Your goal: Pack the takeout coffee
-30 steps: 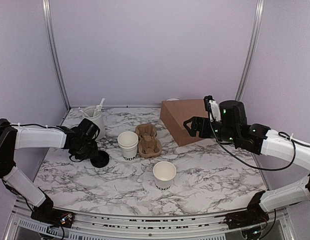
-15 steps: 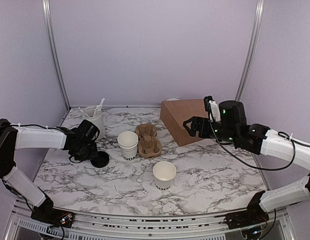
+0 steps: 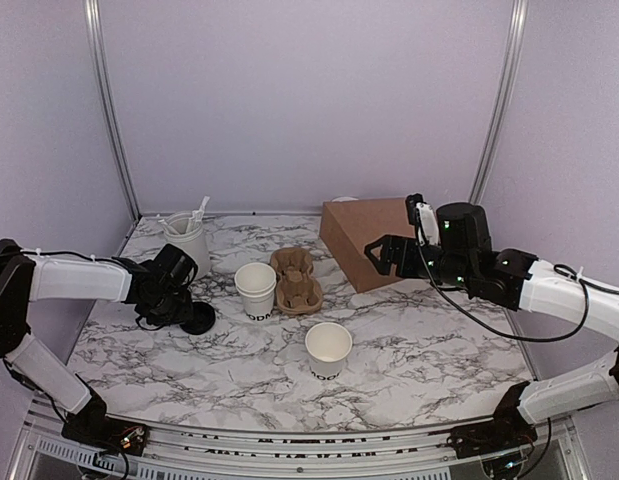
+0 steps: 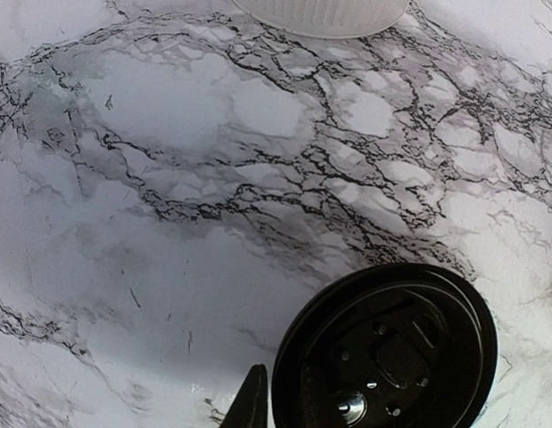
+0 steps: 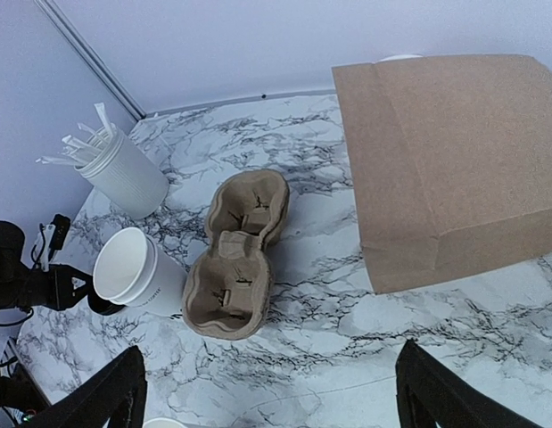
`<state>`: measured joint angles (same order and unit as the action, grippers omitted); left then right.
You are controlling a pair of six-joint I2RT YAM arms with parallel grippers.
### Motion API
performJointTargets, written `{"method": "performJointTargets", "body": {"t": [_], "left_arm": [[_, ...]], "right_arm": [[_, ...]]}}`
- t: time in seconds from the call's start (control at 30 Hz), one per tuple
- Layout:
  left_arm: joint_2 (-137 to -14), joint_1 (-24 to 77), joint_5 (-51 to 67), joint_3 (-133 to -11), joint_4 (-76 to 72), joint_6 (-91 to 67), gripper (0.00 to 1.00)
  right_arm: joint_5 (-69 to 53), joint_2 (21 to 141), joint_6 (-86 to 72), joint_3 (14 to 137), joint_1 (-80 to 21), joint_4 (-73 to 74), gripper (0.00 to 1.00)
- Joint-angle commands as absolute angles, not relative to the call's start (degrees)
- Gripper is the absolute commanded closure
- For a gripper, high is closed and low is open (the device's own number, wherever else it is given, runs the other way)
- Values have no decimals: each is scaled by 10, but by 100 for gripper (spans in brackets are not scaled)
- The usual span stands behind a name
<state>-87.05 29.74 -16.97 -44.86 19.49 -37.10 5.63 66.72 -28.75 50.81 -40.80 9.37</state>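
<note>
Three small white paper cups with dark lettering stand open, without lids: two nested beside the carrier, one [image 3: 328,348] nearer the front. A black plastic lid [image 3: 197,318] [image 4: 409,339] sits low over the marble at the left. My left gripper [image 3: 181,305] [image 4: 293,406] is shut on its rim, with one fingertip [image 4: 253,401] showing just outside the edge. My right gripper [image 3: 381,252] [image 5: 271,392] hangs open above the table in front of the bag, nothing between its fingers.
A brown moulded-pulp cup carrier [image 3: 295,280] [image 5: 235,267] lies mid-table. A brown paper bag [image 3: 364,240] [image 5: 445,152] lies at the back right. A ribbed white tumbler [image 3: 187,240] [image 5: 124,169] with plastic cutlery stands at the back left, just beyond the lid.
My left gripper and the lid have edged slightly left. The right arm has crept a little to the left. The cups, carrier and bag stay put.
</note>
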Motion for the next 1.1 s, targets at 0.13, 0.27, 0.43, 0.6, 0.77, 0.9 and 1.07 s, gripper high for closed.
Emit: {"method": "performJointTargets", "body": {"t": [0.13, 0.27, 0.43, 0.6, 0.77, 0.9, 1.07], "left_arm": [[-842, 295, -166, -439, 194, -377, 87], [-845, 295, -165, -442, 194, -375, 89], [-849, 296, -166, -444, 194, -374, 92], [-848, 296, -169, -442, 196, -374, 94], [-849, 295, -171, -440, 197, -375, 95], [-849, 295, -171, -440, 197, -375, 97], [-849, 296, -170, -441, 196, -373, 98]], "right_arm": [[48, 677, -293, 511, -403, 72, 6], [48, 678, -293, 510, -403, 70, 6], [49, 679, -293, 507, -403, 67, 6], [48, 681, -294, 506, -403, 67, 6], [47, 682, -294, 506, -403, 65, 6], [47, 682, -296, 505, -403, 64, 6], [46, 682, -296, 504, -403, 63, 6]]}}
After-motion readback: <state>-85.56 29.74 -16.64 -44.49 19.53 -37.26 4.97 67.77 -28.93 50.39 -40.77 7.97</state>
